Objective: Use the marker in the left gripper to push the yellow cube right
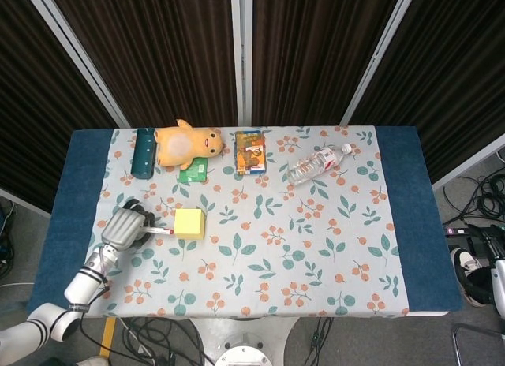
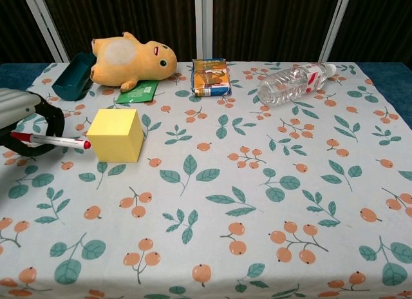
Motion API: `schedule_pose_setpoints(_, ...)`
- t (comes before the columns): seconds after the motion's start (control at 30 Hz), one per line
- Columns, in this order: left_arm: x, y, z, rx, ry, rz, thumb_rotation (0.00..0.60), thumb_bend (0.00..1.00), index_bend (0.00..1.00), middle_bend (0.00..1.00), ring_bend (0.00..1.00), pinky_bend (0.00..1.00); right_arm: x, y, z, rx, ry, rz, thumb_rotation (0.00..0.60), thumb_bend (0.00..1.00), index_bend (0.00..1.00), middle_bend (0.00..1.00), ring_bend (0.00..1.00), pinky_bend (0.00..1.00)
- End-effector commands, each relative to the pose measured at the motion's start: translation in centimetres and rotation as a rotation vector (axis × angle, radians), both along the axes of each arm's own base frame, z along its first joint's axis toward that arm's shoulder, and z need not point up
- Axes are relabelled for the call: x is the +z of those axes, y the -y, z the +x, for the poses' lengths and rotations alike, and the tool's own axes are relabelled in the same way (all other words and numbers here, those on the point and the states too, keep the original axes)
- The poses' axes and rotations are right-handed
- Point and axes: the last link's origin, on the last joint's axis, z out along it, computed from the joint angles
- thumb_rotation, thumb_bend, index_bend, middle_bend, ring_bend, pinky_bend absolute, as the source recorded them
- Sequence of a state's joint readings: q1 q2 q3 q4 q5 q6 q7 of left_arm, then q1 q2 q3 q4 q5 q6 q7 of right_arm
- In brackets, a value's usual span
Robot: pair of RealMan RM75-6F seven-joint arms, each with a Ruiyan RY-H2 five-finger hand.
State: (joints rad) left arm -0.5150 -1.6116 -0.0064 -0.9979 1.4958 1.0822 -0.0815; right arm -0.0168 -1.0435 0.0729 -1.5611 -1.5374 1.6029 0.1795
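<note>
Plush toy [image 2: 131, 60], green box [image 2: 74, 75], snack pack [image 2: 210, 77], bottle [image 2: 293, 82], perhaps empty.

Head looks down — chest low, nearer table [image 2: 270, 183].

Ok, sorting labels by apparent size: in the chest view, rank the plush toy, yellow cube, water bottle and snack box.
1. plush toy, largest.
2. water bottle, close behind.
3. yellow cube, though it sits nearer the camera, so unsure.
4. snack box, smallest.

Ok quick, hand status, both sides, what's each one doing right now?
Left hand: holding the marker, red tip at the yellow cube's left face.
Right hand: not in either view.
</note>
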Motion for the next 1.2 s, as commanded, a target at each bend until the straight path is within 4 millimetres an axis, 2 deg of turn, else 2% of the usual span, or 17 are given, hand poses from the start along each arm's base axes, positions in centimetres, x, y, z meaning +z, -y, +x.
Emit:
schedule_pose_setpoints(0.03,0.6,0.0,0.0,0.030,0.019,0.008,0.600,0.45,0.72,0.67,0.38,0.21,0.1,0.1,0.1,0.003,-0.001,-0.003,0.600,0.20,0.16,0.25,0.09,0.22)
schedule_pose_setpoints(0.33,0.7,0.8,-0.4,0.130,0.152,-0.012,0.600,0.45,0.72,0.67,0.38,0.21,0.3,0.2,0.2,0.010,-0.003,0.000,0.600,0.20,0.16,0.25,0.09,0.22)
schedule_pose_setpoints(0.7,-0.6,-0.2,-0.1,0.074,0.086,-0.026,0.600,0.45,0.72,0.67,0.38,0.21,0.3,0.0,0.0,0.000,0.001,-0.004,0.600,0.20,0.16,0.25,0.09,0.22)
schedule_pose_setpoints(0.9,-1.1,-0.9,0.9,0.060,0.109,-0.036,0.600,0.45,0.72,0.67,0.38,0.21,0.3,-0.2,-0.2,-0.007,0.002,-0.006,0.600,0.20,0.16,0.25,0.09,0.22)
schedule_pose_setpoints(1.2,-2.7,-1.7,3.7,0.015,0.134,-0.068,0.600,0.45,0.72,0.67,0.38,0.21,0.5,-0.3,-0.4,-0.014,0.003,-0.010,0.600,0.20,0.16,0.25,0.09,0.22)
